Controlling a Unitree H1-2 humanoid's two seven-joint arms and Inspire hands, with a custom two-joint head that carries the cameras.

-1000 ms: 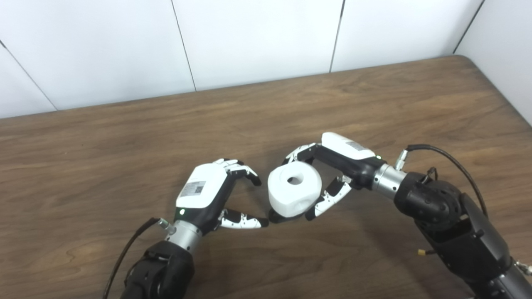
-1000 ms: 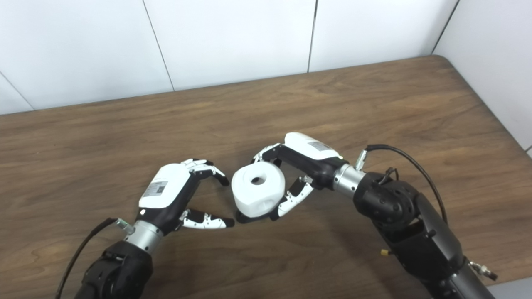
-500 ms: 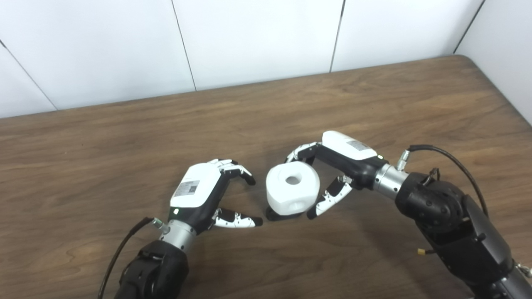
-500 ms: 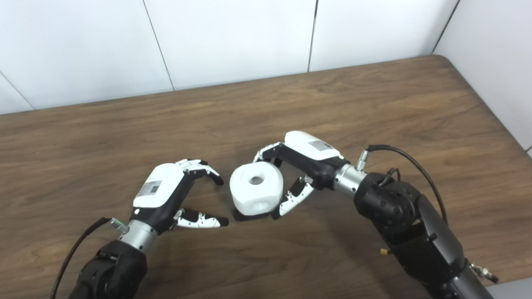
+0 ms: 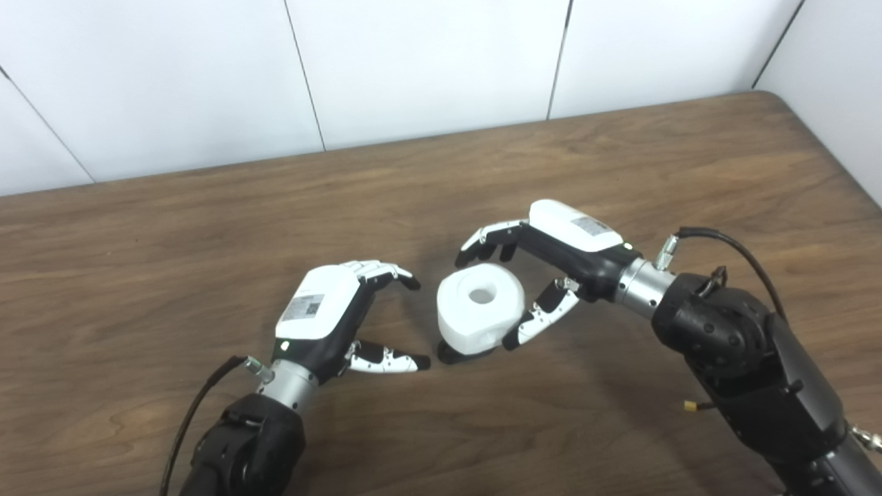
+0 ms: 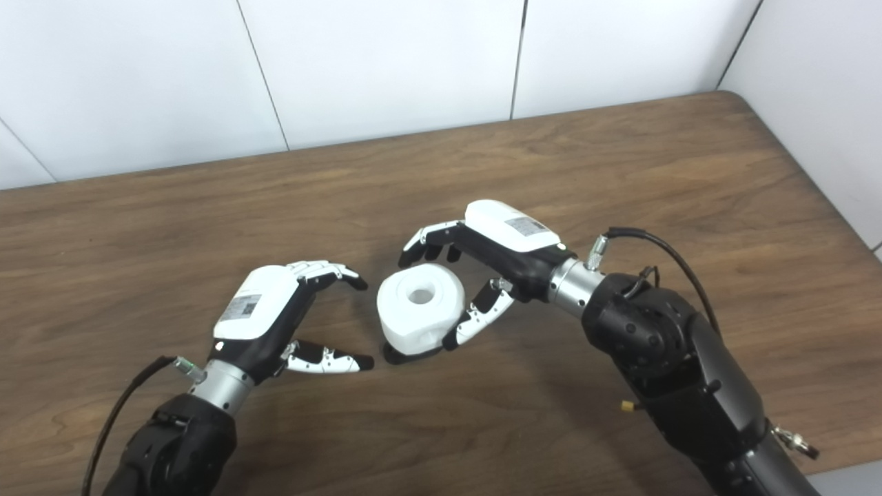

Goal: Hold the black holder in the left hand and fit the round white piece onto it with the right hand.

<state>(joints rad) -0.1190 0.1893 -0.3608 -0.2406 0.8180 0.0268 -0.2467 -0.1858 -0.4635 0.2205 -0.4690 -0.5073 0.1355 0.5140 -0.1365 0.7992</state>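
Since a second ago, right hand (image 5: 534, 275) lifted off the round white piece (image 5: 479, 310), fingers now spread, holding nothing; left hand (image 5: 337, 320) still just left of it, also open and empty. White piece seated on the black holder (image 5: 448, 355), resting on the bench (image 5: 207, 227). Fitting looks done; both released.

One round white piece (image 5: 479, 307), one black holder (image 5: 449, 355), two hands

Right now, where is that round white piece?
The round white piece sits mid-table on the black holder, between the open left hand and right hand.
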